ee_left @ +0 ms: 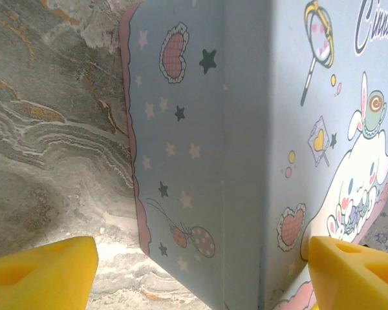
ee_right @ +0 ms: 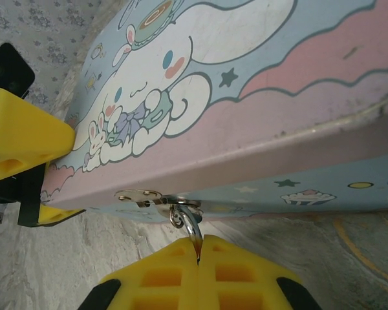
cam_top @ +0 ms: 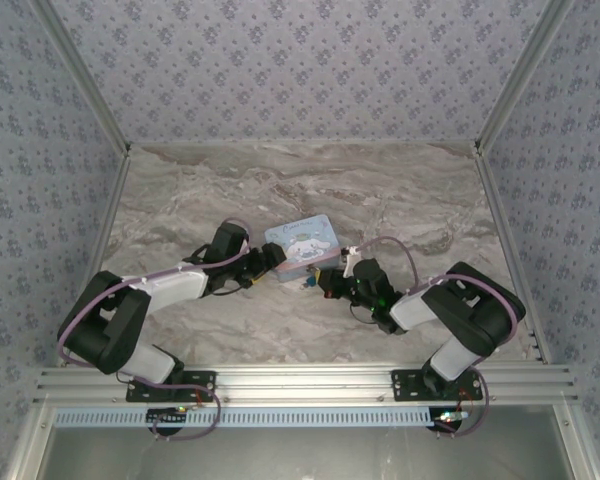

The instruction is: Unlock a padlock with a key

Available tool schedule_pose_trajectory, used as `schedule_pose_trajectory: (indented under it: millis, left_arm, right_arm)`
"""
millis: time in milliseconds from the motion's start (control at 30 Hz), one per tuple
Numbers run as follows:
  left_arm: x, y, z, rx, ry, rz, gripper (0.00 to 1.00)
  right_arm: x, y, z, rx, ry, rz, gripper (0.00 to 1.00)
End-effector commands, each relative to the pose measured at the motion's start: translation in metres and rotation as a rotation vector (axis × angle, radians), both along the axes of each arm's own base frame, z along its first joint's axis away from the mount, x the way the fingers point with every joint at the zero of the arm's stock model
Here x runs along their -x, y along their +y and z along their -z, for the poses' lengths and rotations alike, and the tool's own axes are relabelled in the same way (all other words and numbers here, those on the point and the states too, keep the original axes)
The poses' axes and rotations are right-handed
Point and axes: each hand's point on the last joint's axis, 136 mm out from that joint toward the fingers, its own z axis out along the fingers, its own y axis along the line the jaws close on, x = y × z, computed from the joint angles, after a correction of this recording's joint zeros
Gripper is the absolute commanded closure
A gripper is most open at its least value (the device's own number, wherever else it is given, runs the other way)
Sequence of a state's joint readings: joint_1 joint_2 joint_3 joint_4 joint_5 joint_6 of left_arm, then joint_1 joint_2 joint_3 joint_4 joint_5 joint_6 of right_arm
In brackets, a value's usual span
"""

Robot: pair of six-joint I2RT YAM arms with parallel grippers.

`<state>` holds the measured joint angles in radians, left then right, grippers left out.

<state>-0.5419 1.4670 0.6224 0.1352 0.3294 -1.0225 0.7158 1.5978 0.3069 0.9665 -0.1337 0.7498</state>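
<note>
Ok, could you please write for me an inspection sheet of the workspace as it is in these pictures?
Surface: grey marble-patterned table.
Job's things: padlock, a tiny teal spot at the tin's near edge, too small for detail; thin metal piece below a ring at the tin's side, the padlock's shackle.
Clutter: pale-blue cartoon tin, lying flat.
Grippers: left gripper open, straddling a corner of the tin; right gripper shut on the metal piece.
Cables: purple cables run along both arms.
Surroundings: patterned walls, metal rail at the near edge.
</note>
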Motion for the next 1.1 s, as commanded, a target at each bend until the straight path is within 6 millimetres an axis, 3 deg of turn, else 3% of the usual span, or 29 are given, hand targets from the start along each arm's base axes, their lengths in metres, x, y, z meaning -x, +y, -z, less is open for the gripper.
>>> schedule_pose_trajectory:
  millis: [0,200,600,1067]
  left_arm:
    - [0.012,0.011,0.02,-0.053,0.062,-0.017,0.17]
    - [0.012,0.012,0.023,-0.057,0.067,-0.018,0.17]
    - [0.013,0.012,0.028,-0.058,0.076,-0.017,0.17]
    - [0.001,0.018,0.023,-0.098,0.063,-0.023,0.15]
  right_arm:
    - [-0.009,-0.006,-0.018,-0.036,-0.046,0.051,1.0]
    - [-0.011,-0.01,-0.021,-0.046,-0.04,0.072,1.0]
    - [-0.011,-0.021,-0.006,-0.01,0.045,0.106,1.0]
    - [-0.004,-0.03,-0.021,0.039,0.05,0.094,1.0]
